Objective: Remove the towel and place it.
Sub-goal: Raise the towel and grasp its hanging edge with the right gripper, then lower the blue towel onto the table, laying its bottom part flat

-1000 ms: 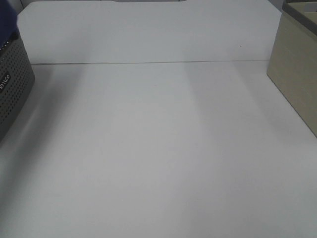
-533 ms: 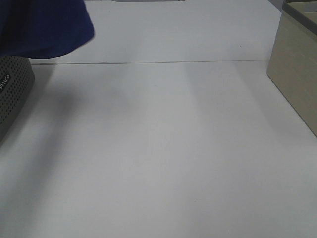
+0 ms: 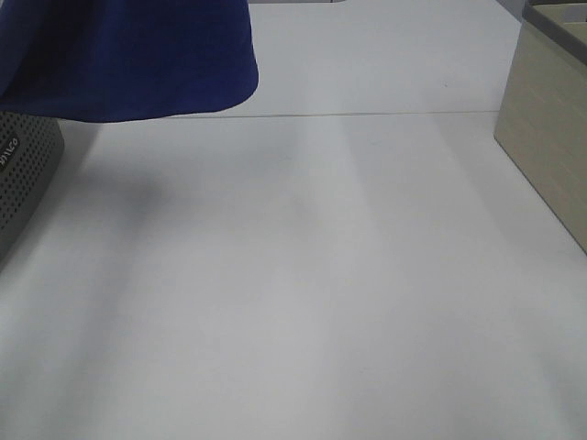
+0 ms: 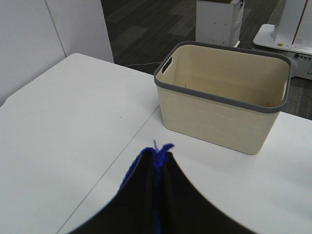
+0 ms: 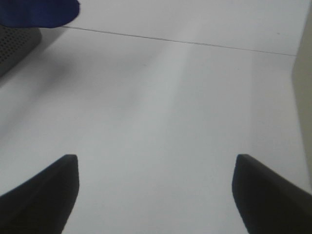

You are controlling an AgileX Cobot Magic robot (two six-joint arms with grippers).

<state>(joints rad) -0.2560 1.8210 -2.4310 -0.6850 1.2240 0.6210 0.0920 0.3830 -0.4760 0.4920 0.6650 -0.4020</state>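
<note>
Hanging upper left, the towel [image 3: 128, 55] was clamped in the left claw [image 4: 157, 157]; the right claw [image 5: 155, 161] stood apart.

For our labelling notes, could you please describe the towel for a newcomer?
On the white table, look to the far left corner, above the dark perforated basket. The towel hangs there, pinched by the left gripper. It alone is royal-blue cloth.

Beige bin [image 4: 222, 105], grey perforated basket [image 3: 23, 183]

Royal-blue towel [image 3: 128, 55], hanging above table, far-left
</note>
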